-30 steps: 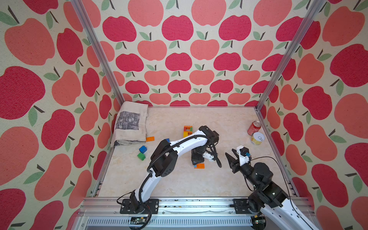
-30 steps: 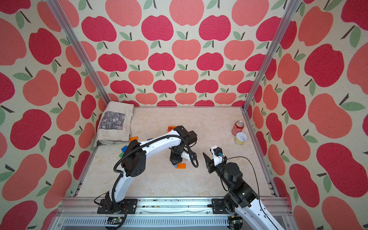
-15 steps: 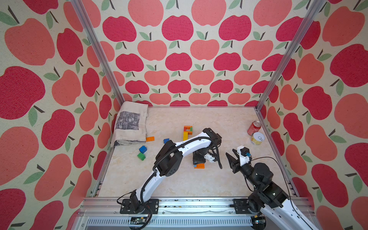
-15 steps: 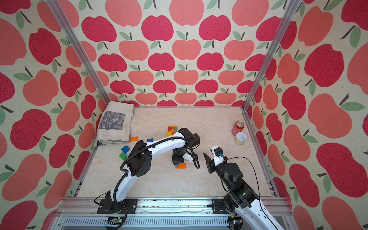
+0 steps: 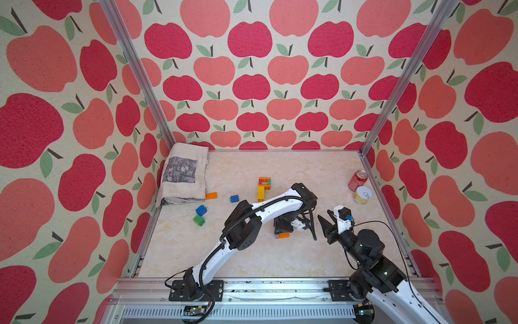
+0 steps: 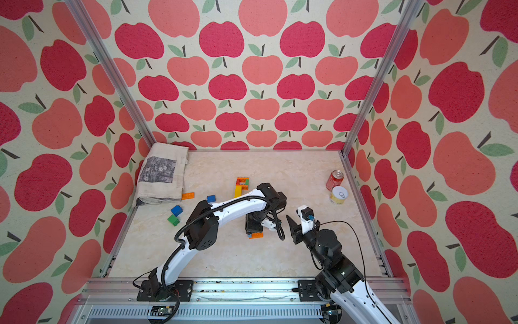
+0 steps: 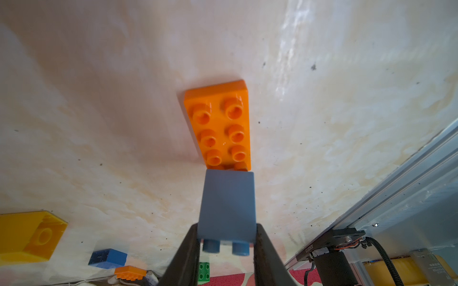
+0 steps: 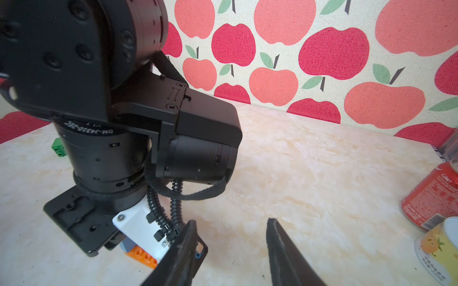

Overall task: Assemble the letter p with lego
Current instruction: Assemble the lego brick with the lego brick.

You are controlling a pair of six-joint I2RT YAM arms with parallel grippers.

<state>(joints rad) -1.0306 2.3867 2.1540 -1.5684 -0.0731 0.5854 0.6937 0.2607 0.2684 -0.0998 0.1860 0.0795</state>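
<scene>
**Left arm swings right and uncovers bricks**

In both top views the left arm's elbow (image 5: 242,228) now sits further toward the right of the frame than a second ago, and its wrist has followed the same way. The small blue brick (image 5: 234,198), which the forearm covered then, now lies in plain sight near centre frame. The yellow stem (image 5: 261,193) of the joined bricks (image 5: 264,181), half hidden before, shows in full. The left pincer (image 5: 280,230), closed on the light blue brick (image 7: 226,203), has edged slightly rightward.
</scene>
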